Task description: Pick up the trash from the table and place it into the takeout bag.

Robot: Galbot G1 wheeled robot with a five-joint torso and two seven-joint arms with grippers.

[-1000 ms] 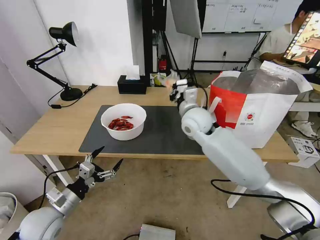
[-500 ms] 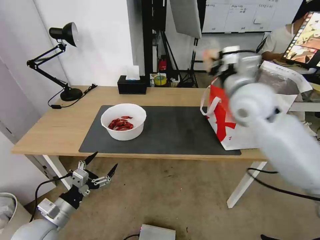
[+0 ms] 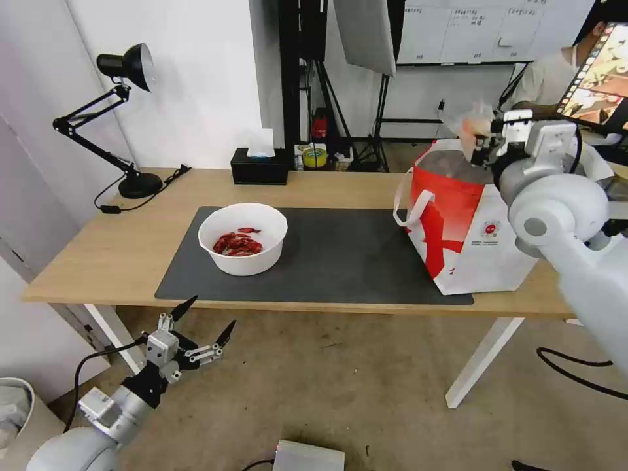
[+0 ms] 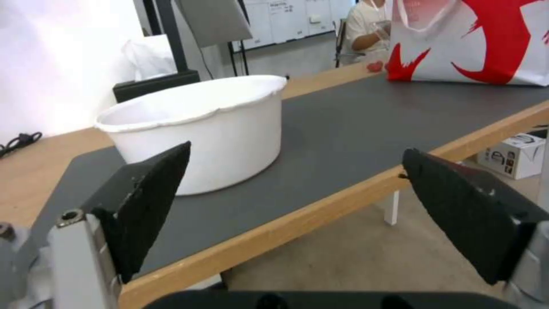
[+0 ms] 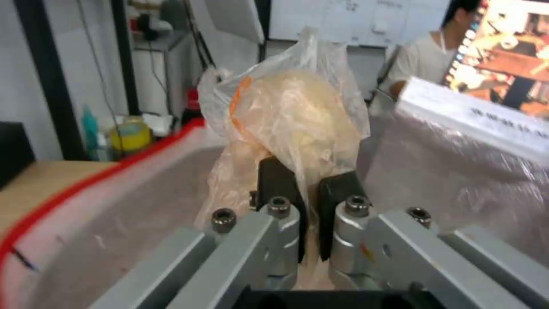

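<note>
crinkled clear bag with beige lump, pinched in right end effector

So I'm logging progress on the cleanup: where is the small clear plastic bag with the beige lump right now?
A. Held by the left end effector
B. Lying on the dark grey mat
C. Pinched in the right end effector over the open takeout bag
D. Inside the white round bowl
C: the right end effector is shut on the small clear plastic bag with the beige lump, above the foil-lined mouth of the large red-and-white takeout bag.

R arm raised, right gripper jaws clamped, left gripper low (jaws apart)
</note>
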